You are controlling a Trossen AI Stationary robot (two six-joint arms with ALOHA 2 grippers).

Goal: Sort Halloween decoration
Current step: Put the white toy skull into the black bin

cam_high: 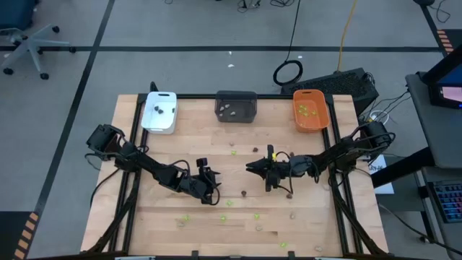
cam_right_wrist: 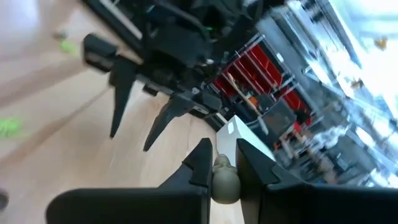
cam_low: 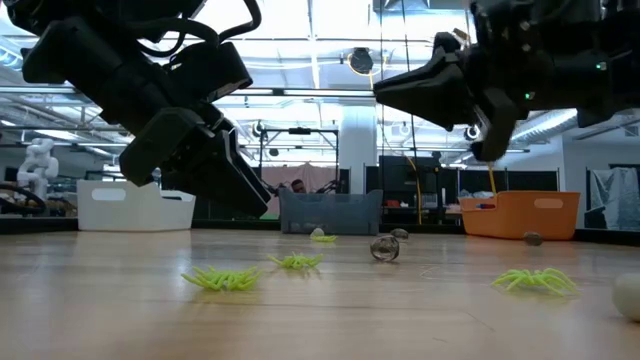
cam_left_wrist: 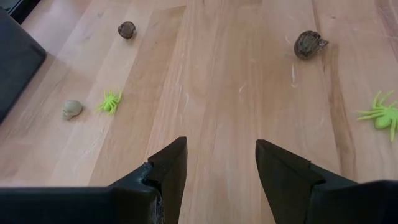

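Pincer work at mid-bench: the left pincer hangs at about nine o'clock from the bench's centre with its fingers apart and empty over bare wood, while the right pincer, just right of centre and lifted off the surface, is clamped on a pale beige-grey piece. Loose Halloween decoration lies around them: a lime green spider beside a pale piece, a dark brown piece further out, and more green spiders along the six o'clock edge of the bench. At twelve o'clock stand the white tray, the dark grey tray and the orange tray, each already holding pieces. Judging by the load, the step is a carry to a tray; it would go best with the grip kept firm, the piece held well above the rim, and release only once it is squarely over the tray holding like-coloured pieces.
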